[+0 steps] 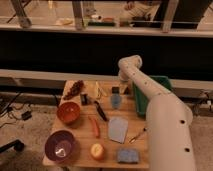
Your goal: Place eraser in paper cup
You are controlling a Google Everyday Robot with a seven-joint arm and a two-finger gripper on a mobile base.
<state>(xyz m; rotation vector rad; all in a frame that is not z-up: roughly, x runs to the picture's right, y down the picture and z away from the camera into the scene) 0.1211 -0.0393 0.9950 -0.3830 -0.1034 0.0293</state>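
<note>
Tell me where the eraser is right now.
In the camera view the eraser lies at the far edge of the table, just behind the blue-grey cup, with the gripper close beside it toward the green tray.

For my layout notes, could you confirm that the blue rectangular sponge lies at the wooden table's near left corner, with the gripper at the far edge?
Not quite: the camera view shows the blue rectangular sponge around the middle of the wooden table's near edge. The gripper is indeed at the far edge, beside the green rectangular tray.

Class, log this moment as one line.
claw: open, back of table | eraser: on table beside claw | held: nothing
</note>
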